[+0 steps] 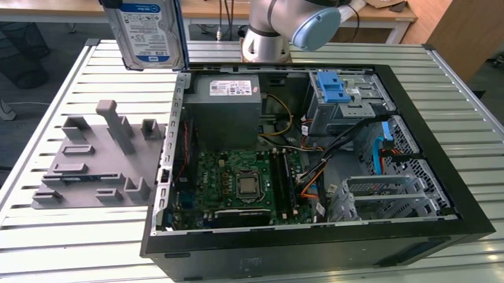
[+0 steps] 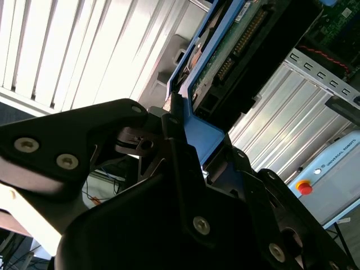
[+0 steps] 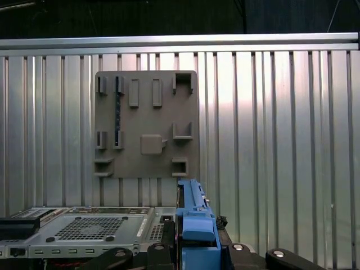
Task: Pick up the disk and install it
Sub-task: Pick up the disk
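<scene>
The gripper [image 2: 197, 128] is being seen closed, its black fingers [image 2: 173, 121] clamped on the blue plastic bracket [image 2: 205, 138] that is framing the disk [image 1: 150, 32]. In the exterior view the disk is being held upright in the air, its white-and-blue label turned toward the camera, above the far part of the table [image 1: 79, 236] on the exterior view's left, just beyond the far left corner of the open computer case [image 1: 441, 230]. Its green circuit-board underside is being shown in the second wrist view. Below and nearer, a grey moulded fixture [image 1: 98, 165] with upright posts and slots is lying flat on the ribbed, slatted metal table, well apart from the disk. Inside the black case, a grey boxy power supply [image 1: 224, 109] is standing closest to the disk, with a green motherboard [image 1: 244, 180] in front of it, a blue ribbed latch [image 1: 334, 88] and perforated metal drive cages [image 1: 393, 194] on the exterior view's right, and loose cables being draped between them.
</scene>
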